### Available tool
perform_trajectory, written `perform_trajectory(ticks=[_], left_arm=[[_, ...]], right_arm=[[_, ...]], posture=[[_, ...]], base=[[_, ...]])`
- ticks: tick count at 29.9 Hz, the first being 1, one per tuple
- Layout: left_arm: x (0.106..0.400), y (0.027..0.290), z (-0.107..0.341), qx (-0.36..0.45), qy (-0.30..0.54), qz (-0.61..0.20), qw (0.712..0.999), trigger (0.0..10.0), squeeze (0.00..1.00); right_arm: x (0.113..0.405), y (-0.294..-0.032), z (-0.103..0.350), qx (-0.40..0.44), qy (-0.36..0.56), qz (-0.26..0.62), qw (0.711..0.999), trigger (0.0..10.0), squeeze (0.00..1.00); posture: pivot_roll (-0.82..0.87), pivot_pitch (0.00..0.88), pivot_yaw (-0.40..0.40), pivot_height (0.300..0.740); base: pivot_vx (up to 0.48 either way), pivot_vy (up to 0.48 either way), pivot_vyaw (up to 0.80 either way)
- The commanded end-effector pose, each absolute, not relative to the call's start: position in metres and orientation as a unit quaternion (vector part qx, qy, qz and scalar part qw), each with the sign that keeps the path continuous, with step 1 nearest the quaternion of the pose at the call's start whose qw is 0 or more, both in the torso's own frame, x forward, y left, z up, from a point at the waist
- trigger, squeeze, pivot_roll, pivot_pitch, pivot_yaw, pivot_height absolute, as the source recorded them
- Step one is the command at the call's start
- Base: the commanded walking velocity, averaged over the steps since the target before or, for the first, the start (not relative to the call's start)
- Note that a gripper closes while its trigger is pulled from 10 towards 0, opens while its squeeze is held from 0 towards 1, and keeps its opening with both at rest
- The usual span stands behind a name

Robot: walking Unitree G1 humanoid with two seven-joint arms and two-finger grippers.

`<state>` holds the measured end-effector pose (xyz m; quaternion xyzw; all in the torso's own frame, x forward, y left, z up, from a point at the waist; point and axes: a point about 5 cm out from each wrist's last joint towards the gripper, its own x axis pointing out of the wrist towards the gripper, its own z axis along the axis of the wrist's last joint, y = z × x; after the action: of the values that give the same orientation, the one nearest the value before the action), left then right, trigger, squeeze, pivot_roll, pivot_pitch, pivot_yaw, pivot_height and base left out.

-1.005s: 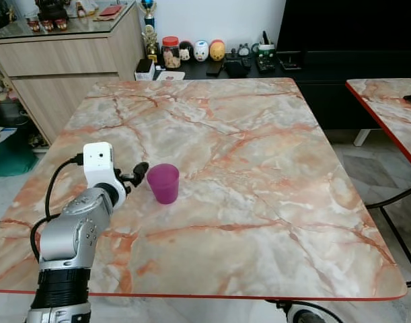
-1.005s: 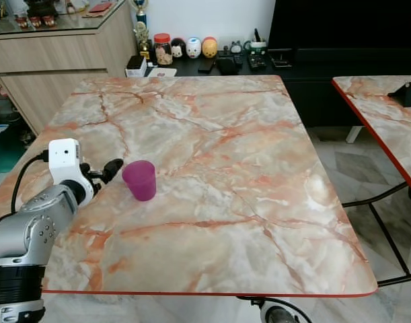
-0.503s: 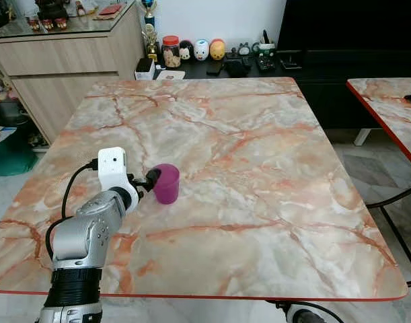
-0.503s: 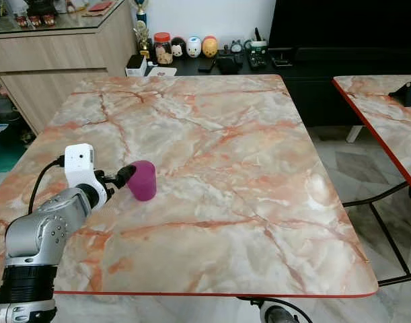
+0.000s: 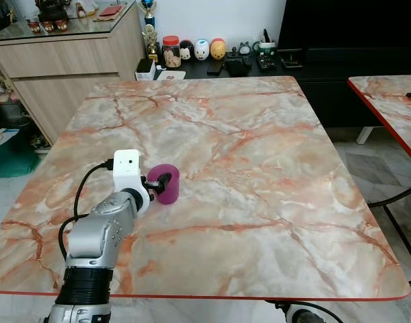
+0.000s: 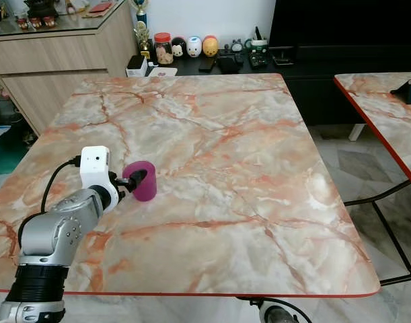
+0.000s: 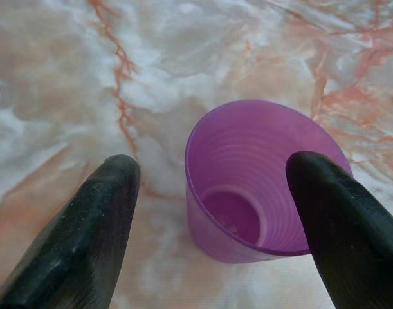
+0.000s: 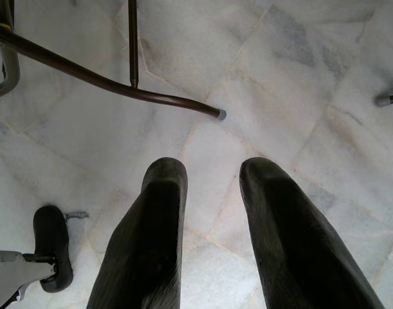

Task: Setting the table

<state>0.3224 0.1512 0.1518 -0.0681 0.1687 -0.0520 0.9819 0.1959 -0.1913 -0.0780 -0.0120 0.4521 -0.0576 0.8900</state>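
Clearly the left gripper (image 7: 212,212) is spread wide astride the purple cup's wall, one finger (image 7: 77,235) well clear outside, the other (image 7: 341,225) inside the mouth; centre before closing, and squeeze gently (thin plastic may buckle). It stands upright toward the left edge of the marble table (image 5: 259,168), nearer the front; glossy stone may let it slide. Beyond sit a sideboard (image 5: 64,57) and jars; the right gripper (image 8: 212,212) hangs over floor tiles, fingers parted.
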Motion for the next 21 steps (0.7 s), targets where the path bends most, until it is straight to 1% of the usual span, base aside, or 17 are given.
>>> perform_trajectory(ticks=[1, 2, 3, 4, 5, 17, 21], left_arm=[[0.3251, 0.1545, 0.1548, -0.059, 0.161, -0.034, 0.985, 7.0, 0.00], [0.3254, 0.1554, 0.1548, -0.060, 0.161, -0.031, 0.985, 5.6, 0.00], [0.3258, 0.1564, 0.1549, -0.060, 0.160, -0.028, 0.985, 1.6, 0.00], [0.3262, 0.1570, 0.1549, -0.060, 0.160, -0.026, 0.985, 1.6, 0.00], [0.3264, 0.1575, 0.1550, -0.060, 0.159, -0.025, 0.985, 0.0, 0.00], [0.3271, 0.1566, 0.1548, -0.063, 0.156, -0.024, 0.986, 0.0, 0.00], [0.3267, 0.1544, 0.1548, -0.064, 0.155, -0.035, 0.985, 0.0, 0.00]], right_arm=[[0.1978, -0.1891, -0.0773, -0.010, 0.451, -0.056, 0.891, 10.0, 0.00], [0.1979, -0.1891, -0.0772, -0.011, 0.451, -0.056, 0.891, 10.0, 0.00], [0.1980, -0.1891, -0.0772, -0.011, 0.451, -0.056, 0.891, 10.0, 0.00], [0.1981, -0.1891, -0.0771, -0.011, 0.451, -0.056, 0.891, 10.0, 0.00], [0.1982, -0.1891, -0.0771, -0.011, 0.451, -0.055, 0.891, 10.0, 0.00], [0.1987, -0.1898, -0.0768, -0.013, 0.451, -0.054, 0.891, 10.0, 0.00], [0.1989, -0.1901, -0.0766, -0.015, 0.452, -0.052, 0.891, 10.0, 0.00]], posture=[[-0.03, 0.000, 0.047, 0.740], [-0.03, 0.000, 0.046, 0.740], [-0.03, 0.000, 0.045, 0.740], [-0.03, 0.000, 0.045, 0.740], [-0.03, 0.000, 0.044, 0.740], [-0.03, 0.000, 0.041, 0.740], [-0.02, 0.000, 0.039, 0.740]], base=[[0.000, 0.000, 0.00], [0.000, 0.000, 0.00], [0.000, 0.000, 0.00], [0.000, 0.000, 0.00], [0.000, 0.000, 0.00], [0.000, 0.000, 0.00], [0.000, 0.000, 0.00]])
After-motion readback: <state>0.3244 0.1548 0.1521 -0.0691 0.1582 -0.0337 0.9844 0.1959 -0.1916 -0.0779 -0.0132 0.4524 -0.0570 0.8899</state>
